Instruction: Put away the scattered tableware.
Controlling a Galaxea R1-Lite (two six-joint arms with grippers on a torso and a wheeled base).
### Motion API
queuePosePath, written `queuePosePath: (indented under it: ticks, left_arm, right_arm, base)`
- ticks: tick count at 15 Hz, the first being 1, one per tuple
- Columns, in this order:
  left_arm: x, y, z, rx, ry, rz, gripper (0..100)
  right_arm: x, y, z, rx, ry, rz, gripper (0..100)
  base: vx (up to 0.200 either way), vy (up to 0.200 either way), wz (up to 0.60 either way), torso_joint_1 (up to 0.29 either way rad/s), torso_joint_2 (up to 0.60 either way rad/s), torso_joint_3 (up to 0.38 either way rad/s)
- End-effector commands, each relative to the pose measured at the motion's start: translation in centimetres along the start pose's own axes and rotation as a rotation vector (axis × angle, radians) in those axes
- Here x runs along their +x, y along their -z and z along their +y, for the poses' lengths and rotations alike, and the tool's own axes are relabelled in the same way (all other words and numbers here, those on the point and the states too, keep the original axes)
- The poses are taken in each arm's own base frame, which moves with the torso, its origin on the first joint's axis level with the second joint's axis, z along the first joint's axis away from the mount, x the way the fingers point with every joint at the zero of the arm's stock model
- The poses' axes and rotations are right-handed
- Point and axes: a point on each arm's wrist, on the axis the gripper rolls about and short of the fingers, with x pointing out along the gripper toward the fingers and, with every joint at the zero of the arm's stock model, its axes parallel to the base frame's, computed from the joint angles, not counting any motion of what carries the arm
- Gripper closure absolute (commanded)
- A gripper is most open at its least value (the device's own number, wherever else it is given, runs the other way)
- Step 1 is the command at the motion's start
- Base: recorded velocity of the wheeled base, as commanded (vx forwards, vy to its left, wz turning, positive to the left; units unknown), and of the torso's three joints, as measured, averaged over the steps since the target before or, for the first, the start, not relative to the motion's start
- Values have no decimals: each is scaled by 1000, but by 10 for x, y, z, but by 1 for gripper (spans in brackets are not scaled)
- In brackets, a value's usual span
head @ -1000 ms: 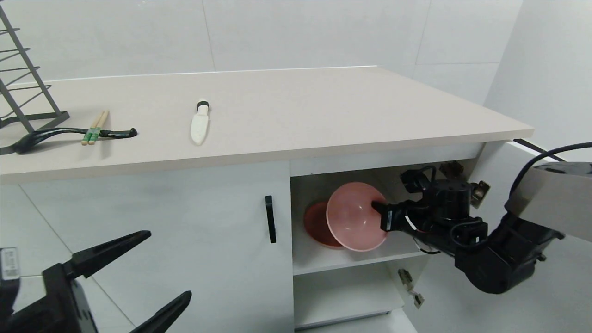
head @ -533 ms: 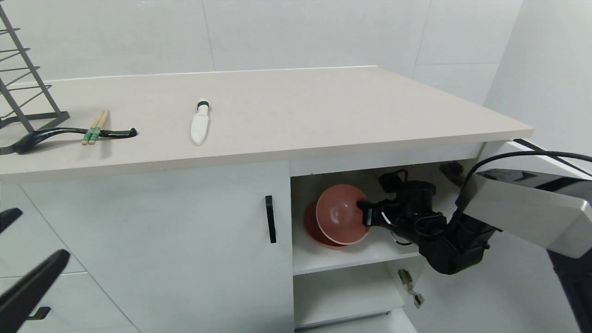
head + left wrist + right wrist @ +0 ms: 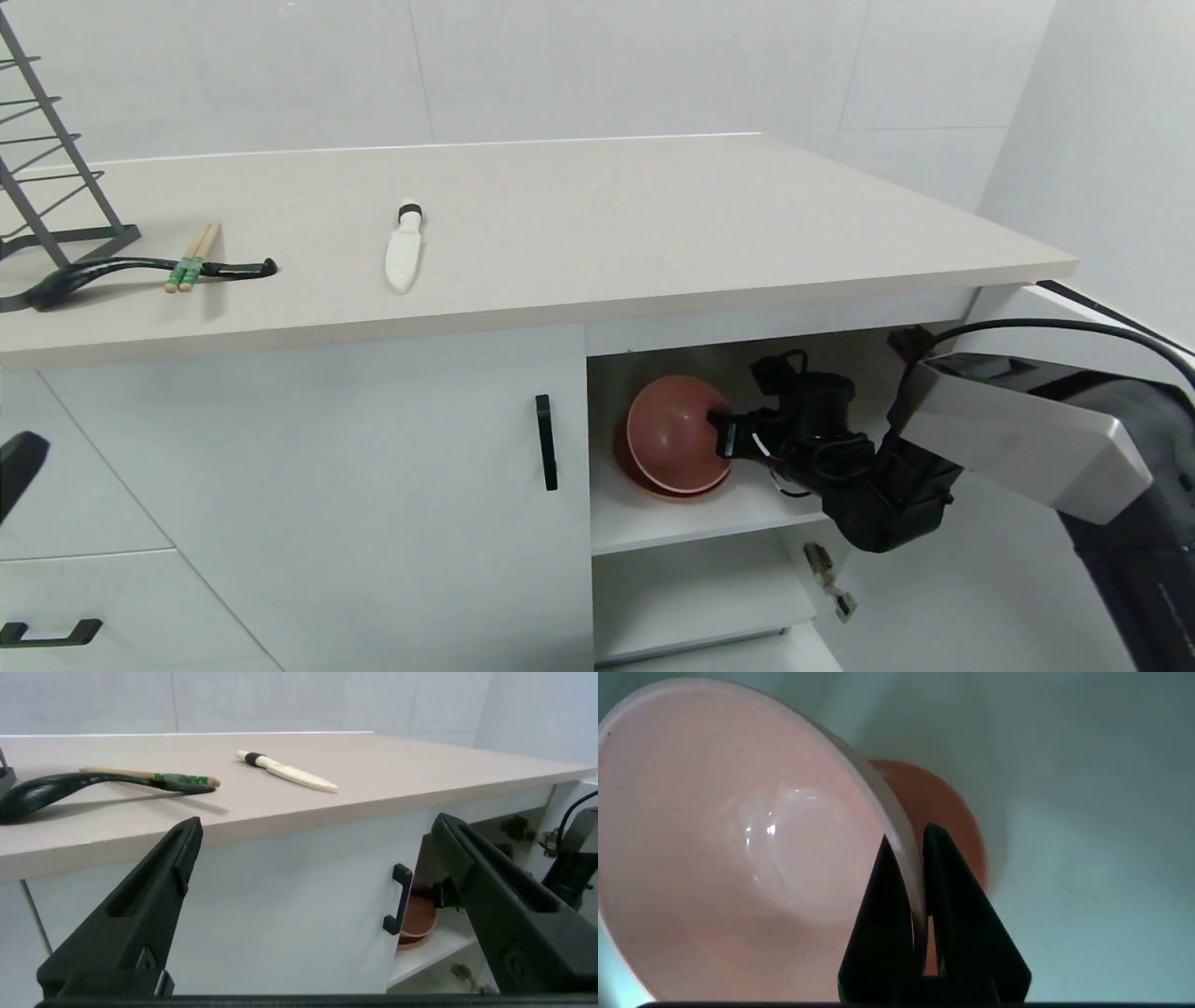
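Holding the pink bowl by its rim in the right claw, jaws pinched narrow across the bowl's wall. Bowl tilted on edge inside the open cupboard, above the upper shelf, close over a darker red dish lying there.

Judged late in the stowing of this one bowl: inside the cupboard, but not yet released or seated flat.

Left to put away, toward the front left corner of the worktop: chopsticks lying across a black ladle, and a white knife nearer the middle of the front edge.

Left claw spread wide, holding nothing, low before the closed cupboard door.

Impossible to tell whether bowl and dish touch. Dish mostly hidden behind the bowl. Wire rack cut off at the worktop's left edge.
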Motion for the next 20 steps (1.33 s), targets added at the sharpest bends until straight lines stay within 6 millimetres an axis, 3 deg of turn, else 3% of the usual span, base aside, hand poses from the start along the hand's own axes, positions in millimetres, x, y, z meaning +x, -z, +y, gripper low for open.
queuePosePath:
  ticks: [1, 2, 5, 8, 9, 13, 16, 17, 19, 20]
  left_arm:
    - [1, -1, 1, -7, -23, -4, 0]
    - [0, -2, 1, -13, -29, -9, 0]
    - [-1, -2, 1, -16, -34, -17, 0]
    - [-1, -1, 1, -28, -38, -15, 0]
    - [0, -2, 1, -54, -37, -17, 0]
    - [4, -2, 2, -81, -36, -5, 0]
    - [20, -10, 6, -72, -69, -2, 0]
    - [23, -10, 8, -65, -84, -2, 0]
    - [36, -8, 17, -37, -148, -14, 0]
    - [37, -7, 18, -35, -153, -10, 0]
  right_arm:
    - [2, 2, 0, 0, -1, 6, 100]
    - [3, 5, -1, 1, 2, 15, 0]
    - [4, 12, -4, 0, 9, 30, 0]
    - [-2, 3, -1, -13, 2, 5, 0]
    - [-17, -7, 8, -52, -17, -7, 0]
    - [-59, -15, 32, -158, -60, -6, 0]
    - [-120, -21, 48, -281, -90, -48, 0]
    - [-131, -22, 49, -300, -91, -53, 0]
    - [-194, -30, 64, -335, -122, -101, 0]
    - [-207, -29, 64, -339, -123, -104, 0]
  base:
    - [0, 0, 0, 0, 0, 0]
    - [0, 0, 0, 0, 0, 0]
    - [0, 0, 0, 0, 0, 0]
    - [0, 0, 0, 0, 0, 0]
    - [0, 0, 0, 0, 0, 0]
    - [0, 0, 0, 0, 0, 0]
    - [0, 0, 0, 0, 0, 0]
    - [0, 0, 0, 0, 0, 0]
    - [0, 0, 0, 0, 0, 0]
    - [0, 0, 0, 0, 0, 0]
